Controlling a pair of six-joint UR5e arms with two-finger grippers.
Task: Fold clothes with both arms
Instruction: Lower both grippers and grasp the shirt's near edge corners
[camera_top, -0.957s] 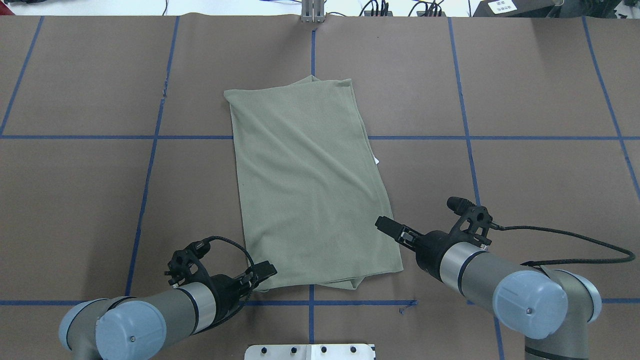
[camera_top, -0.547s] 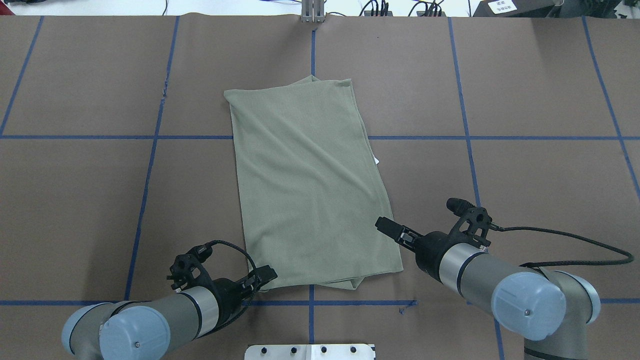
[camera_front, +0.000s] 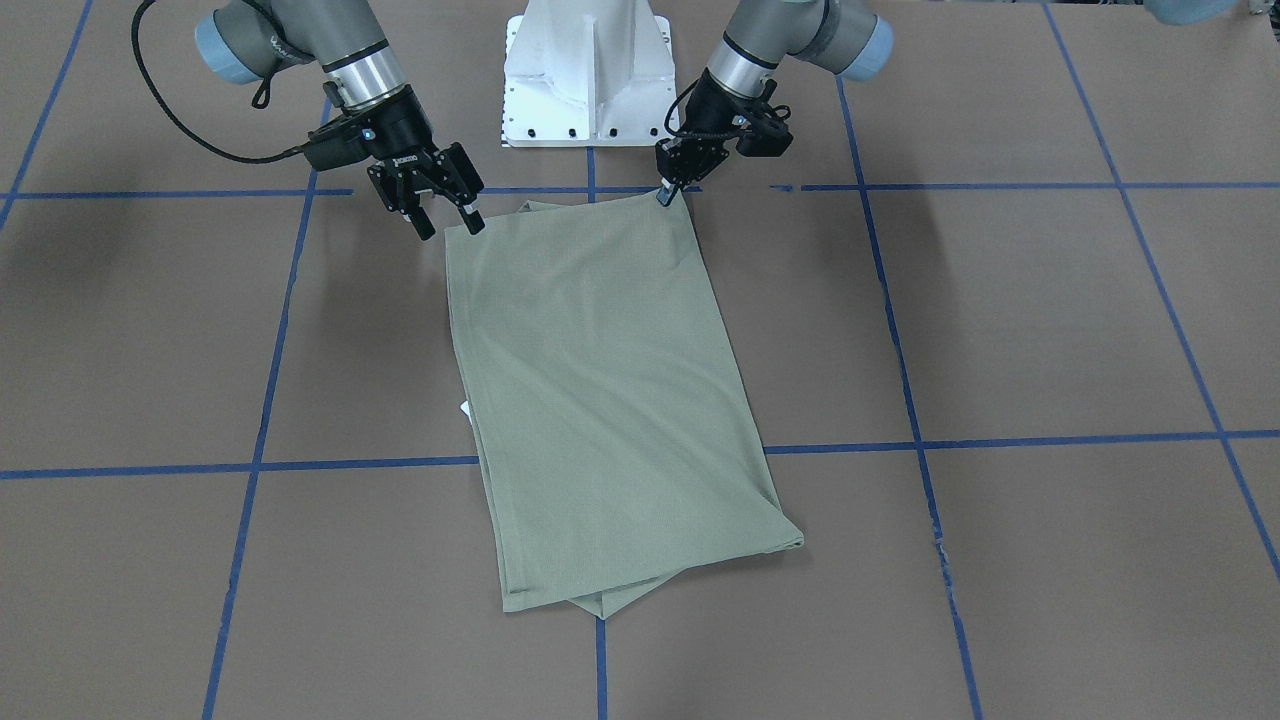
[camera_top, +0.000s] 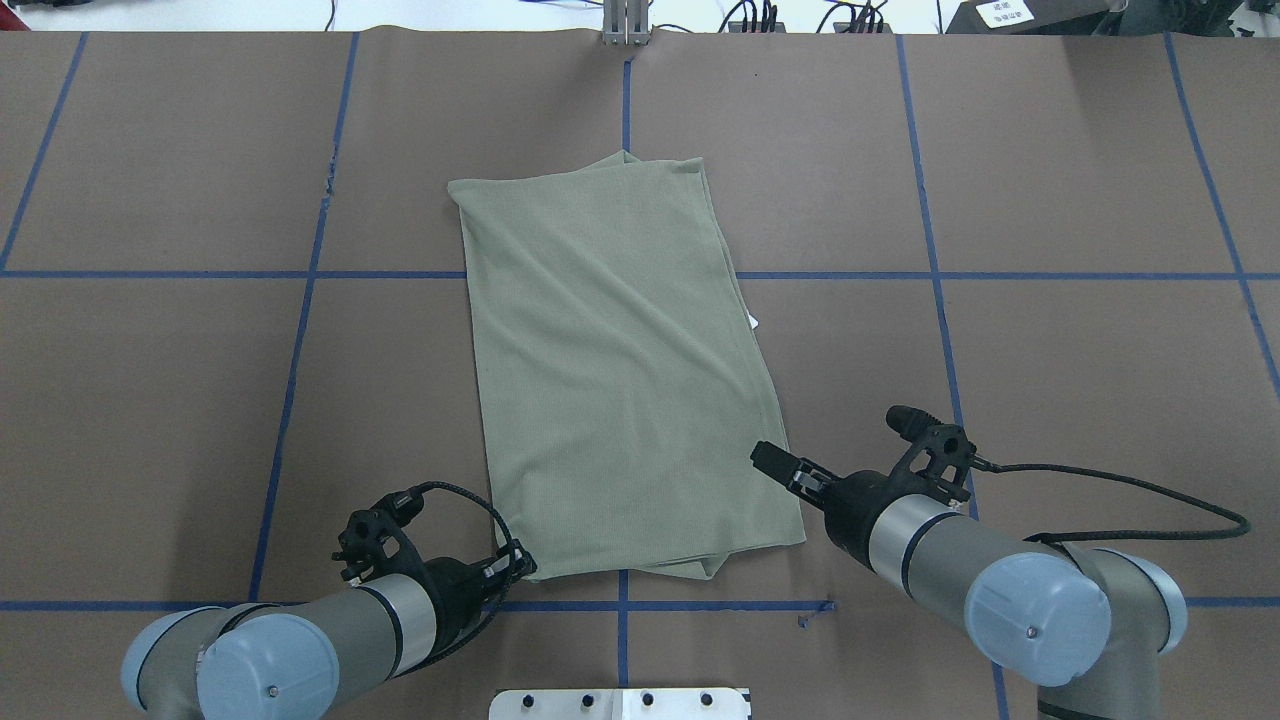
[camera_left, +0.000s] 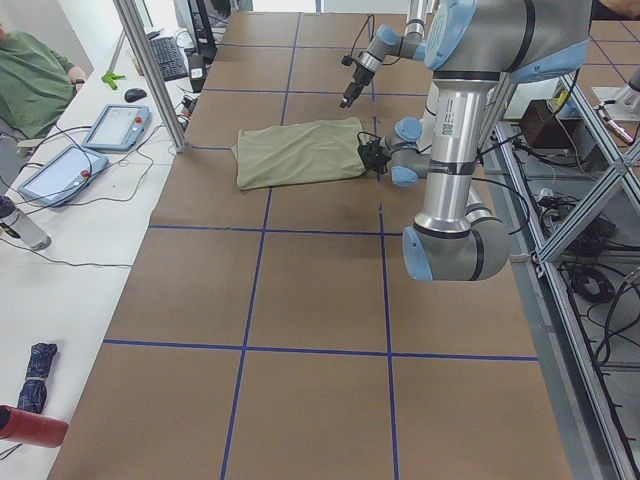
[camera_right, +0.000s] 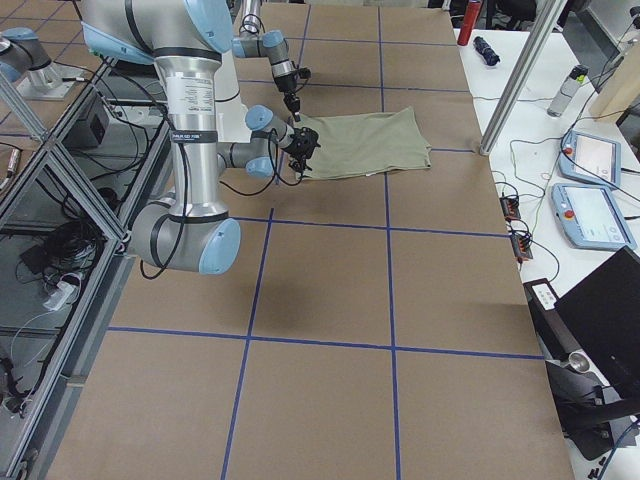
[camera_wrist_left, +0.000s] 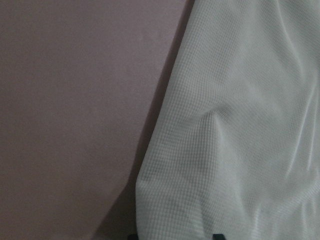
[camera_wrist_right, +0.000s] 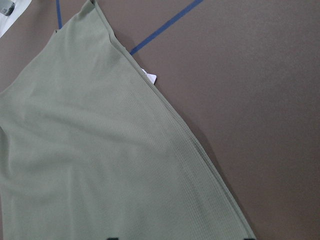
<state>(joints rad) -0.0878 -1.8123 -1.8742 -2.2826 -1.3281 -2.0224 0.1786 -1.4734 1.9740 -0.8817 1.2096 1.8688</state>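
Though slightly askew, shirt (camera_top: 620, 380) lengthwise away from pedestal (camera_front: 590, 70); right gripper (camera_front: 448, 226) wide open, left gripper (camera_front: 666, 193) hold unclear.

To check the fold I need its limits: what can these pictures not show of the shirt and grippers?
- Left gripper: shut on the shirt corner or only touching; too small in the front view, fingers cut off in its wrist view.
- Sleeves, collar: folded inside, hidden in every view.
- White tag: only a sliver shows past the shirt's edge, overhead view.
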